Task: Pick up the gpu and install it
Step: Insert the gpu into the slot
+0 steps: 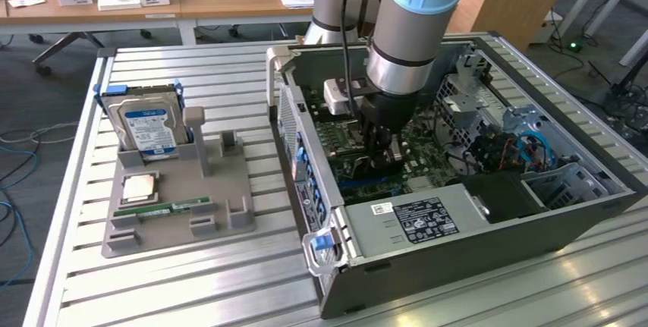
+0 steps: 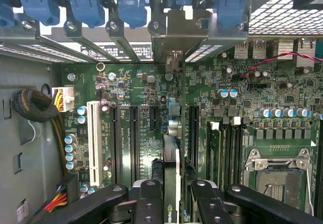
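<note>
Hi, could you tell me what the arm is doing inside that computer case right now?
The arm has its gripper reaching down into the open computer case, holding the gpu edge-on between its fingers above the motherboard. The card's metal bracket stands at the rear slot openings, among the blue latches. Outside the case, a hard drive and a memory stick sit in the grey holder on the table.

Robotics lab or office workspace: slatted aluminium workbench (image 1: 152, 281) with open desktop PC case (image 1: 476, 221), grey parts fixture (image 1: 177, 205) holding hard drive (image 1: 147, 126); far side has wooden desks (image 1: 152, 1), office chair base (image 1: 66, 42), loose cables (image 1: 15, 160) on carpet.
</note>
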You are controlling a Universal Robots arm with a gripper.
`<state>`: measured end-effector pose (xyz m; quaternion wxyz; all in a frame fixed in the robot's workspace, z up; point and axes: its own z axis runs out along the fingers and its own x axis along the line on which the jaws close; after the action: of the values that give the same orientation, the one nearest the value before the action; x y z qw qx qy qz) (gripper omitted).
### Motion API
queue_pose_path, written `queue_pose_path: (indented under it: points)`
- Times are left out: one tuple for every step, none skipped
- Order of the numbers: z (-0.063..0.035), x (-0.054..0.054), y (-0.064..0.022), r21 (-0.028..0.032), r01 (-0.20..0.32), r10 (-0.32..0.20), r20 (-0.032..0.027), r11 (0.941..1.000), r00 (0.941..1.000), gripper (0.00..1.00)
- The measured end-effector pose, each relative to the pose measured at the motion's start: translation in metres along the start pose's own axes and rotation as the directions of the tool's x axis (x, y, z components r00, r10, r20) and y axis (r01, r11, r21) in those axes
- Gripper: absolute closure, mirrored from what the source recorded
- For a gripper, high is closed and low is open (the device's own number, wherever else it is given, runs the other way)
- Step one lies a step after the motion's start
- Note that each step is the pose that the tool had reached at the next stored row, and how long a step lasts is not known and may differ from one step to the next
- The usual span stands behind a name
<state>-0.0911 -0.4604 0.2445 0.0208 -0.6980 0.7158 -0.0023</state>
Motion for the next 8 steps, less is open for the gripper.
queue_pose_path:
  points:
    - [0.0000,0.0000,0.0000,0.0000,0.000,0.000,0.0000,1.0000,1.0000,0.74]
    - [0.0000,0.0000,0.0000,-0.0001,0.000,0.000,0.0000,1.0000,1.0000,0.74]
    - [0.0003,0.0000,0.0000,-0.0001,0.000,0.000,-0.0001,1.0000,1.0000,0.74]
    - [0.0007,0.0000,0.0000,0.0000,0.000,0.000,0.0000,1.0000,1.0000,0.74]
    - [0.0011,0.0000,0.0000,0.0000,0.000,0.000,-0.0001,1.0000,1.0000,0.74]
    - [0.0012,0.0000,0.0000,-0.0001,0.000,0.000,-0.0002,1.0000,1.0000,0.74]
    - [0.0011,0.0001,0.0000,-0.0001,0.000,0.000,-0.0003,1.0000,1.0000,0.74]
    - [0.0012,0.0001,0.0000,-0.0001,0.000,0.000,-0.0002,1.0000,1.0000,0.74]
